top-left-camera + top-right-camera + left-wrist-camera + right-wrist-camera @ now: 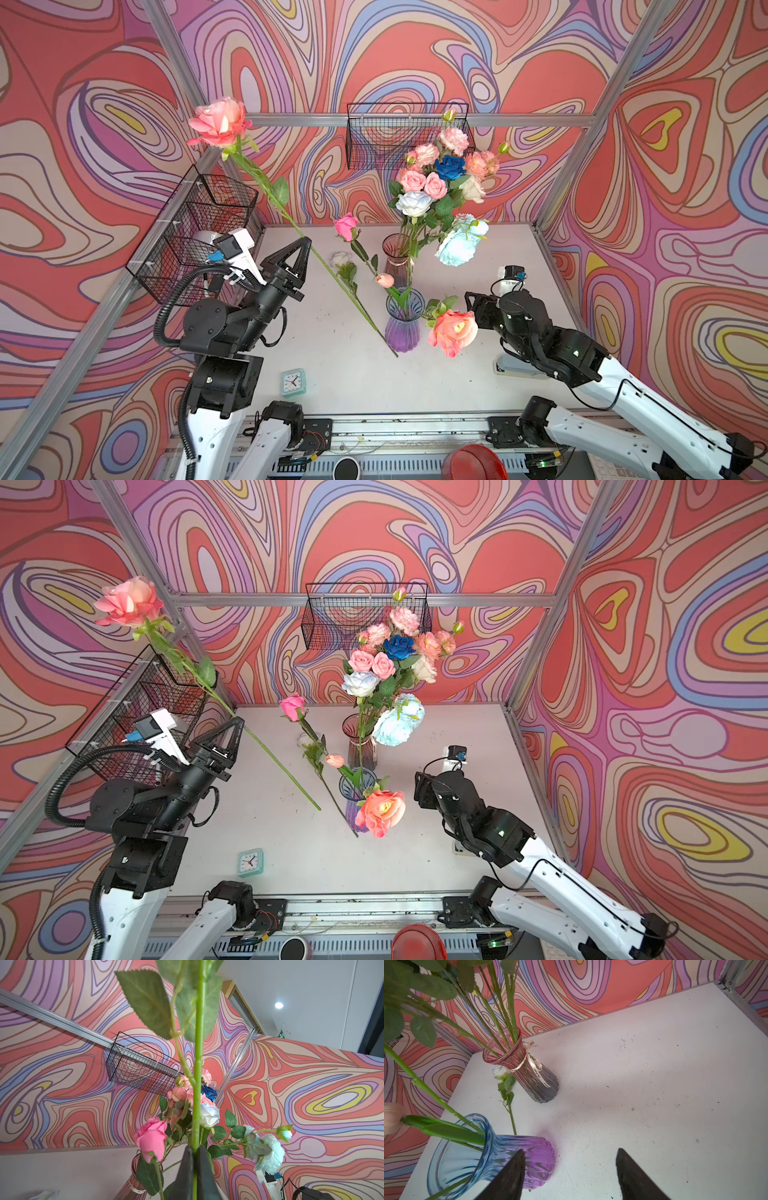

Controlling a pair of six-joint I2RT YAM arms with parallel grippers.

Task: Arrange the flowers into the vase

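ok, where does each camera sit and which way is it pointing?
Top views: stereo pair high above the arm bases, looking down at the table; left arm and right arm show, left gripper shut on a peach rose.
Left wrist: behind the left gripper, looking up the rose's stem toward the bouquet and back wall; only its closed fingertips show.
Right wrist: behind the open right gripper, looking down at the purple vase; both fingertips show.
Shared: every view catches the pink vase.
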